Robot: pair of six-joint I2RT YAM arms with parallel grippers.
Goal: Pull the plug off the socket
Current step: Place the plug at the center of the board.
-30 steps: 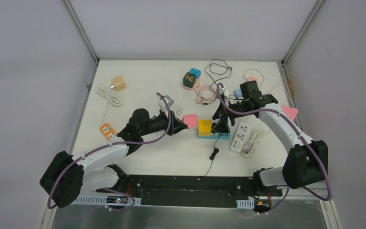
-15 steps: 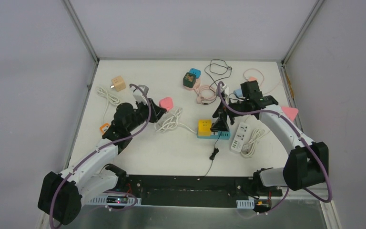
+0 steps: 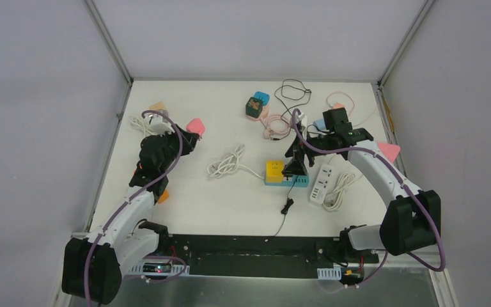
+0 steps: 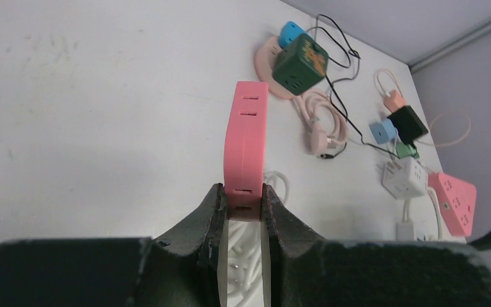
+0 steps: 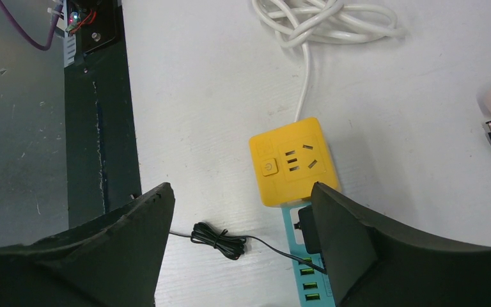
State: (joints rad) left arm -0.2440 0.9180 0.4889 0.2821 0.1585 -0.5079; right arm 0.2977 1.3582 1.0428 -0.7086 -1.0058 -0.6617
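My left gripper (image 3: 188,132) is shut on one end of a flat pink socket block (image 3: 196,125), held above the table's far left. In the left wrist view the pink block (image 4: 246,141) sticks out past my left gripper (image 4: 243,201), slots along its edge. A coiled white cord (image 3: 227,163) lies on the table and runs to a yellow socket cube (image 3: 274,170); its plug end I cannot pick out. My right gripper (image 3: 296,167) hovers open over the yellow cube (image 5: 292,160) and a blue strip (image 5: 303,268) holding a black plug (image 5: 307,230).
A white power strip (image 3: 321,182) lies right of the blue strip. A green cube (image 3: 254,107), pink cable (image 3: 275,125) and black wires sit at the back. Another pink socket (image 3: 389,151) is by the right arm, an orange socket (image 3: 162,195) under the left arm, a black cord bundle (image 3: 287,206) in front.
My left gripper has swung from beside the yellow cube to the far left, carrying the pink block away from the white cord. The right arm has stayed still.
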